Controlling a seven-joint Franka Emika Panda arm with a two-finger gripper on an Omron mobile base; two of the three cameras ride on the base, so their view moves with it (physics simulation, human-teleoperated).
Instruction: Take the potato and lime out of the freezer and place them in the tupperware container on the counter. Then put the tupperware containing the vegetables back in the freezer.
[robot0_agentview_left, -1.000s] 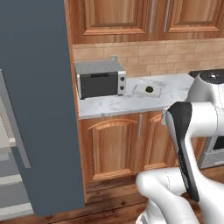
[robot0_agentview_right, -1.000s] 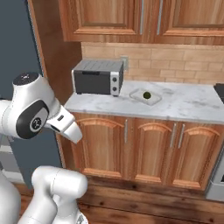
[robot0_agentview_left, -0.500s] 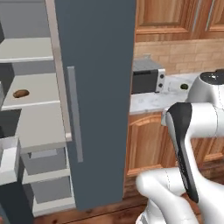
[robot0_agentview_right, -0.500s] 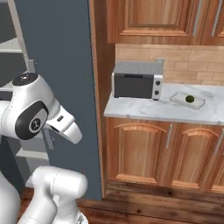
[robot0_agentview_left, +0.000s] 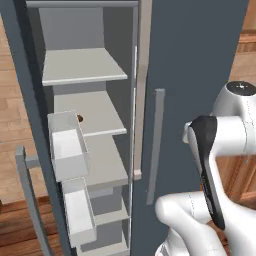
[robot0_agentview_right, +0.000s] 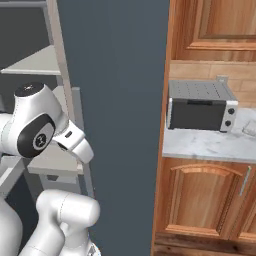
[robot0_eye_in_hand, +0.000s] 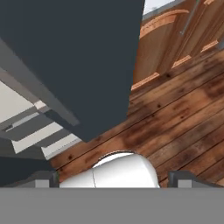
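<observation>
While my claw (robot0_eye_in_hand: 113, 183) points down at the floor, tips barely visible so I cannot tell its opening, the freezer (robot0_agentview_left: 195, 60) stands open. Potato (robot0_agentview_left: 80, 119) sits on a shelf well away from the claw; lime already in the tupperware.

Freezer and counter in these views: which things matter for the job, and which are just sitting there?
Part of the job:
freezer, standing open
potato, a brown bit on a freezer shelf behind a white drawer
counter

Just there:
toaster oven on the counter
white drawers
wooden floor
</observation>
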